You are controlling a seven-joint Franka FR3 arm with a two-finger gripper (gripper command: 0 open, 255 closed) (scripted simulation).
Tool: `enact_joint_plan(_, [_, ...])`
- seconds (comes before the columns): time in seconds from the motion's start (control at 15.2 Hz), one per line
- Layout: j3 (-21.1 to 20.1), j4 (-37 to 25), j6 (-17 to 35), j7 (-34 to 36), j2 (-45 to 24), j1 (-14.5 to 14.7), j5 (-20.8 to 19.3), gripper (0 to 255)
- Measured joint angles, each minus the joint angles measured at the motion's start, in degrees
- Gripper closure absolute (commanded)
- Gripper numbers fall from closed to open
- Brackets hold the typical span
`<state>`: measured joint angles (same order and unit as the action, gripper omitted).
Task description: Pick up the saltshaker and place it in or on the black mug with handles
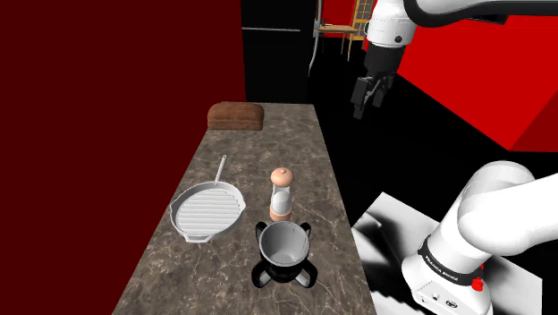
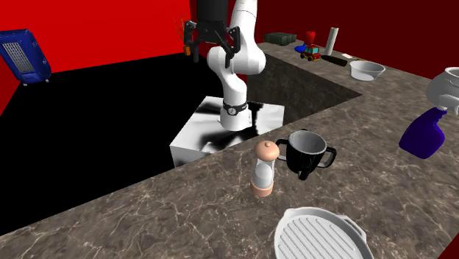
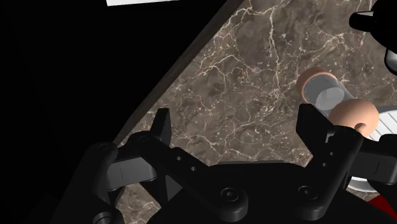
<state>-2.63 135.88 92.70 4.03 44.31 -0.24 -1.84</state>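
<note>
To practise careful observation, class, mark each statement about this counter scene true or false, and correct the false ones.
1. The saltshaker stands upright on the counter. True.
2. The gripper is shut on the saltshaker. False: it is open and empty, up in the air away from the saltshaker.
3. A white grill pan lies on the counter. True.
4. The saltshaker sits inside the black mug. False: it stands on the counter beside the black mug.
5. The brown loaf lies between the saltshaker and the black mug. False: it lies at the counter's far end in the shoulder view.
</note>
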Motion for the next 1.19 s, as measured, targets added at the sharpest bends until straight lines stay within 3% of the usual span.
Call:
enact_joint_plan(0.2, [-1.7,0.7,1.5,1.7,-0.6,0.4,0.4,0])
enact_joint_plan(0.73, [-12.9,4.0,12.9,13.4,-7.4,2.1,1.4,0])
enact_joint_plan(1.19, [-23.9,2.1,22.1,26.2,-18.9,1.3,-2.1,0])
